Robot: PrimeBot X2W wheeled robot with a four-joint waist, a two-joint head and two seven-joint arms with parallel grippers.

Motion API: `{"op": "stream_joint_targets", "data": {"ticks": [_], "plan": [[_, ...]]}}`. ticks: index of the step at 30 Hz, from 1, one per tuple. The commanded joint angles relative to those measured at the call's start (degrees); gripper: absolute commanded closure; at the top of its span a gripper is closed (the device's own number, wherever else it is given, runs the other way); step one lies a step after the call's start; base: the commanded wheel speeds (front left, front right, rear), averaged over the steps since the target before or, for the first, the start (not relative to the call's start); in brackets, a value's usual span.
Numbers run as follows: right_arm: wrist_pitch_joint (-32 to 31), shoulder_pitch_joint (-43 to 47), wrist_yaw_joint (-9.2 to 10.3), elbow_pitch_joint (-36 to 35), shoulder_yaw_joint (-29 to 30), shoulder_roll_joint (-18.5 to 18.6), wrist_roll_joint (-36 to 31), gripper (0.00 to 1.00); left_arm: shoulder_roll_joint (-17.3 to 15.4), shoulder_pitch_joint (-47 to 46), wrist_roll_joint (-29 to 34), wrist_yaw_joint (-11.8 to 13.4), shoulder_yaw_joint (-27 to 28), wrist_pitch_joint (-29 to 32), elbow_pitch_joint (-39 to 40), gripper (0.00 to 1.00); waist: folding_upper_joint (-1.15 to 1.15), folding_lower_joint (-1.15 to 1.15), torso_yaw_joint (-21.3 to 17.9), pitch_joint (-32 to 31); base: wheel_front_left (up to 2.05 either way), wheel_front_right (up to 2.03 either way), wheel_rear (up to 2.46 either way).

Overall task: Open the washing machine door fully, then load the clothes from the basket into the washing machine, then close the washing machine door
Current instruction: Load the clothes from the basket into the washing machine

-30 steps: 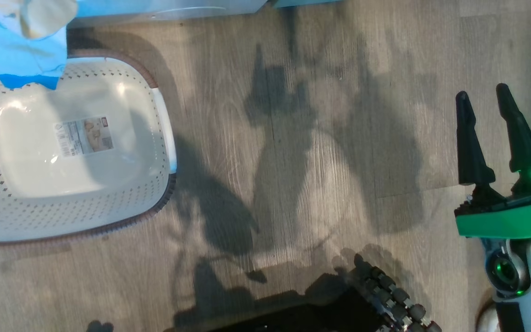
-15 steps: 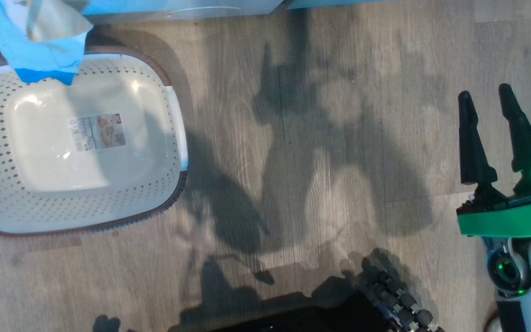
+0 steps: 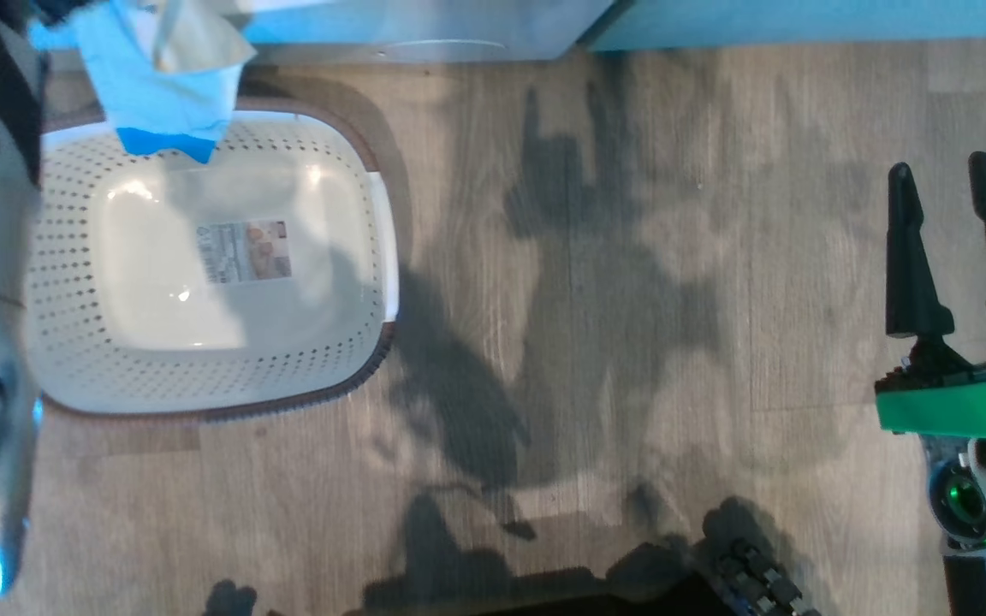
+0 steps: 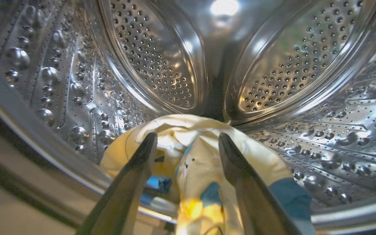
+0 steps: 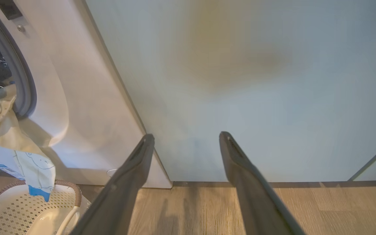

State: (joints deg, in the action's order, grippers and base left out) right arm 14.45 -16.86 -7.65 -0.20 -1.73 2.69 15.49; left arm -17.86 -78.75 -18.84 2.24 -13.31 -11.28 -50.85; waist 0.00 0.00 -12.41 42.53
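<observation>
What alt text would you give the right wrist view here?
A pale yellow garment hangs out of the washing machine opening, its blue-trimmed end dangling above the basket on the wood floor. The right gripper, jaws open and empty, points at a pale cabinet panel.

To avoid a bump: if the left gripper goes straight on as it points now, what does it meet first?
Probably the clothes, lying just beyond the tips of the open left gripper; behind them, the back of the drum. Depth is unclear.
</observation>
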Motion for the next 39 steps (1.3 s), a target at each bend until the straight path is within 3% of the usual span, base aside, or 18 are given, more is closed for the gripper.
{"op": "stream_joint_targets", "data": {"ticks": [1,12,21,28,39], "plan": [[0.54,1.53,0.16,-1.9,-0.42,0.19,-0.7,0.0,-1.8,2.36,-0.43,0.96,0.77,-0.82,4.12,0.0,0.0,0.0,1.13,-1.19,0.0,0.0,0.0],[0.55,2.95,0.16,-2.18,1.05,0.32,-3.23,0.0,0.34,24.08,-0.88,7.2,0.71,-2.49,26.47,0.0,0.0,0.0,4.54,-4.94,0.0,0.0,0.0],[0.55,4.03,0.16,-1.94,1.63,1.24,-4.55,0.0,0.91,41.77,0.45,12.88,-1.44,-0.14,44.25,0.0,0.0,0.0,6.84,-8.35,0.0,0.0,0.0],[0.55,5.36,0.16,-1.22,1.71,1.74,-5.49,0.0,1.47,51.39,0.92,15.25,-3.45,0.76,50.28,0.0,0.0,0.0,8.26,-12.09,0.0,0.0,0.0],[0.55,7.66,0.16,-0.17,1.17,2.05,-6.16,0.0,2.23,58.45,0.61,16.46,-5.63,0.9,52.2,0.0,0.0,0.0,9.22,-16.32,0.0,0.0,0.0]]}}
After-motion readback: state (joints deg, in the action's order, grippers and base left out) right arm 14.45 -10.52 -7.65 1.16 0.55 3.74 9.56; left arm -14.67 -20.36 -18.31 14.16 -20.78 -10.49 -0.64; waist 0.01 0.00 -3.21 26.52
